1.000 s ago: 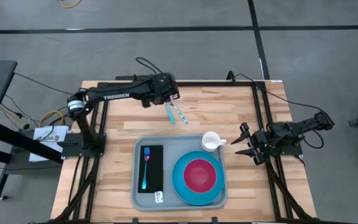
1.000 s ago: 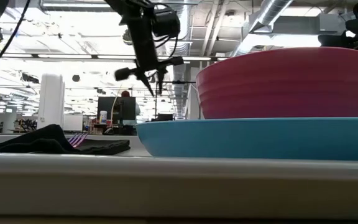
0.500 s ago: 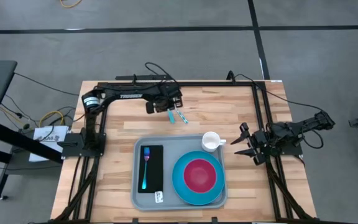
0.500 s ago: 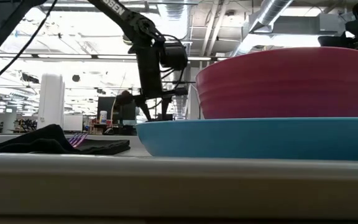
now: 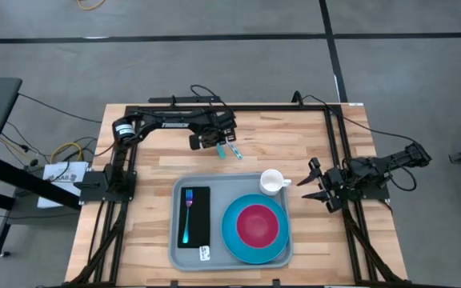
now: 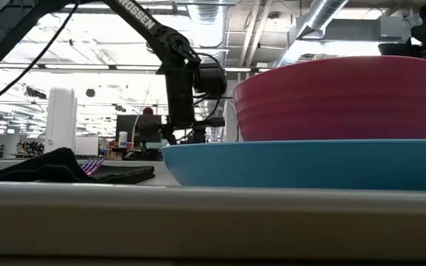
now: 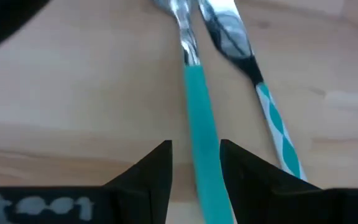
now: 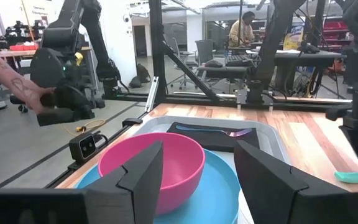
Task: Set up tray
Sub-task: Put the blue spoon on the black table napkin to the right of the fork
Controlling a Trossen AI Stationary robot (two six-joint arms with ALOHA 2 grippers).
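Note:
The grey-blue tray (image 5: 222, 188) lies at the table's near middle. It holds a black napkin (image 5: 198, 232) with a fork (image 5: 188, 212), a blue plate (image 5: 234, 240) with a pink bowl (image 5: 254, 225), and a white cup (image 5: 272, 182). Two teal-handled pieces of cutlery (image 5: 230, 150) lie on the bare wood beyond the tray. My left gripper (image 5: 214, 142) points steeply down over them, open, and its fingers stand on either side of the plain teal handle (image 7: 199, 149). The patterned handle (image 7: 278, 134) lies beside it. My right gripper (image 5: 314, 186) waits open at the table's right.
Black frame rails (image 5: 238, 107) run along the table's far edge and both sides. Bare wood lies left of the tray and along the far right. In the right wrist view, a person's forearm (image 8: 5, 78) shows beyond the table's edge.
My left gripper has come down toward the two teal-handled pieces, moving a little toward the table's near edge and tipping to point more steeply down. The cutlery and the things on the tray have not moved.

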